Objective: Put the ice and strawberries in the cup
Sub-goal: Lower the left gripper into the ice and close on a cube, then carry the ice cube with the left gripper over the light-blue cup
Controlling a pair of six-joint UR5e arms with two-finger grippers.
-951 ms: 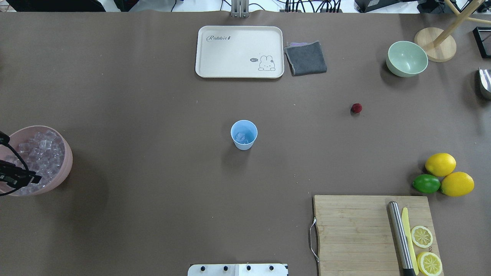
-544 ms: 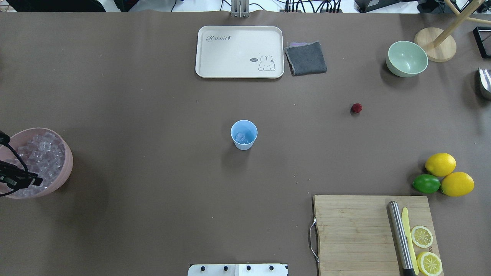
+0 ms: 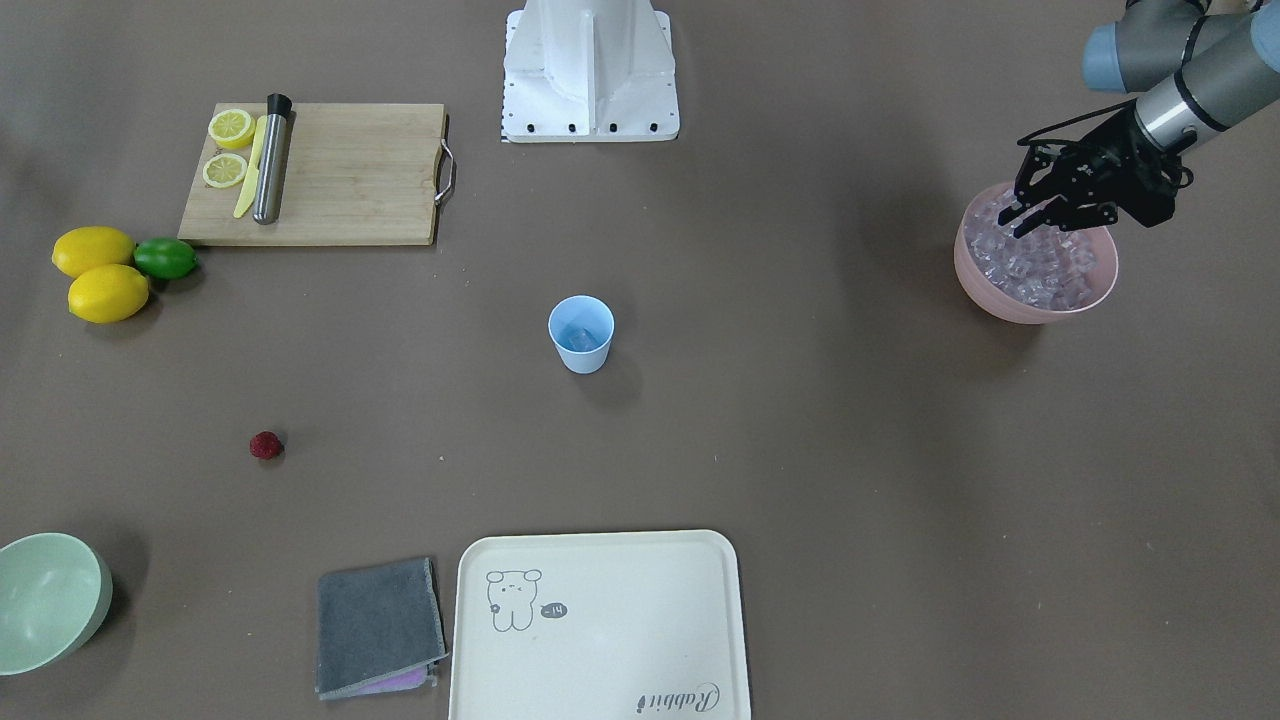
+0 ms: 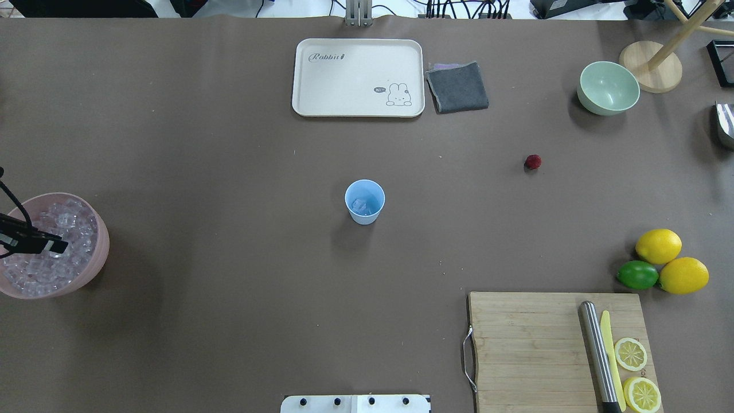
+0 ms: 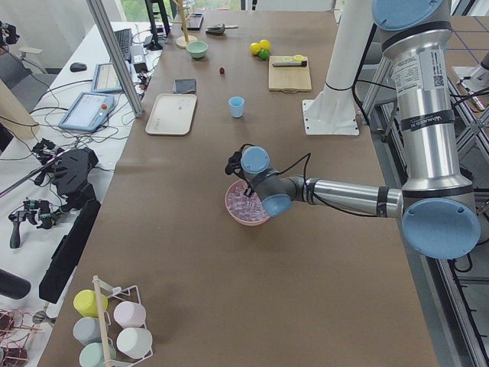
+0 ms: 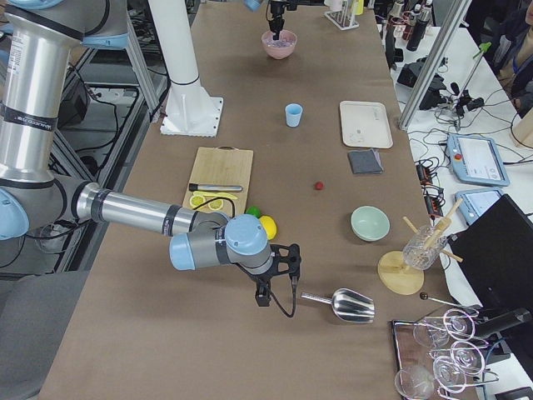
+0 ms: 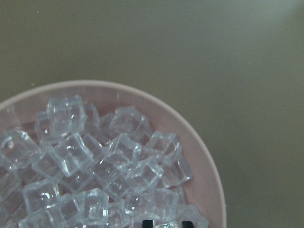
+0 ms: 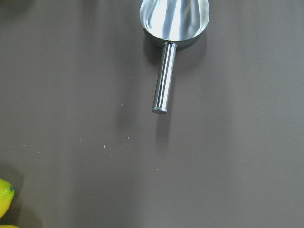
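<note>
Below the jaws of the left gripper, clear glassy ice cubes fill the round pink plastic bowl; beyond them, open brown desk runs unobstructed to the small light-blue plastic cup.

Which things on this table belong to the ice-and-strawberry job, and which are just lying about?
In the job: cup, ice, pink bowl holding it, strawberry, left gripper.
Lying about: tray, grey cloth, green bowl, lemons, lime, cutting board, metal scoop.
</note>
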